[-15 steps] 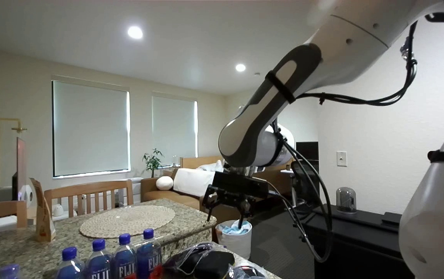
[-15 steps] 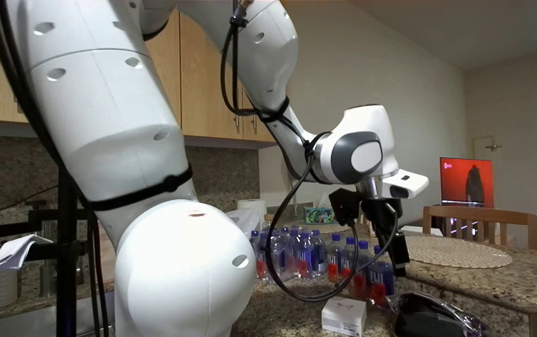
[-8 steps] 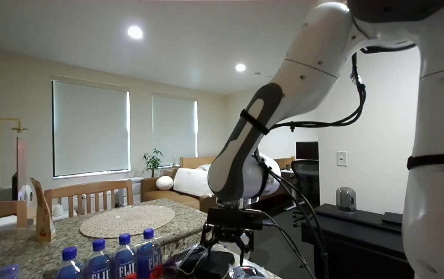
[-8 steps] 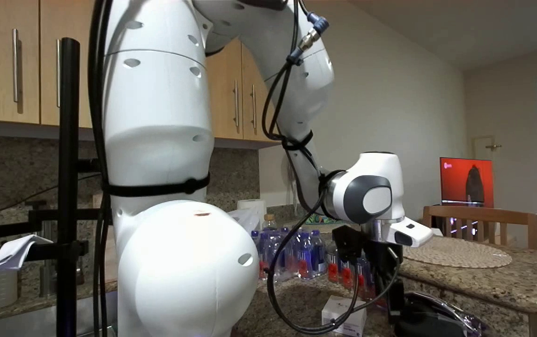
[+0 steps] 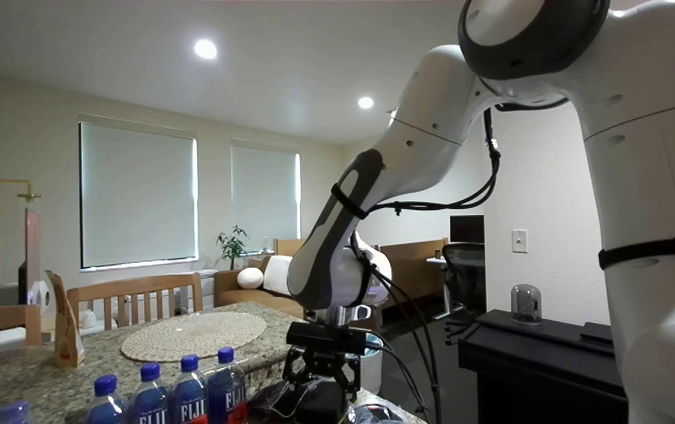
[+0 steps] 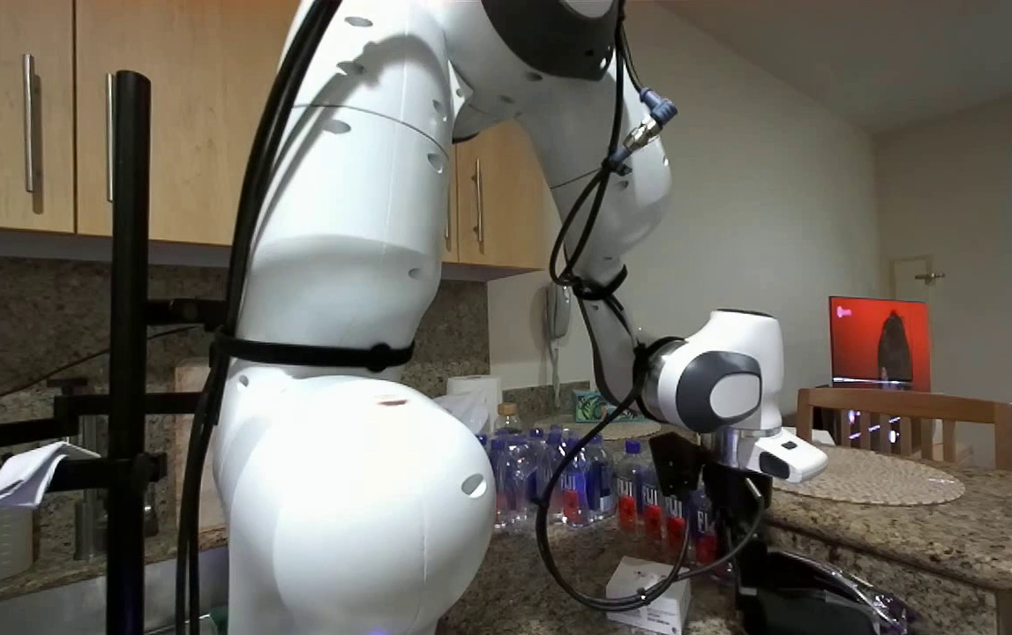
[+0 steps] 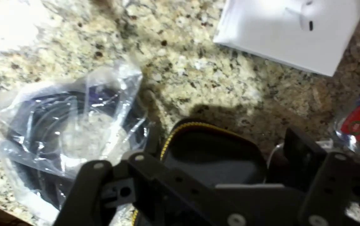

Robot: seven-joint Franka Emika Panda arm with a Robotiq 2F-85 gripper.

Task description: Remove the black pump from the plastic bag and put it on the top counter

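- Presently, the gripper (image 7: 223,136) had its fingers (image 7: 152,141) spread widely, one on each side of the black case (image 7: 214,157), seemingly holding nothing.
- This case, probably the wanted pump, was on the lower desk (image 7: 167,59); whether plastic enclosed it, I could not tell.
- Just beside it lay crumpled plastic (image 6: 885,601), maybe its bag; careless closing could pinch and drag it.
- Farther, the bottles (image 5: 189,394) might topple, if the lift swung sideways.
- Farthest stood the upper desk (image 5: 272,338); too low a lift would bump its edge.
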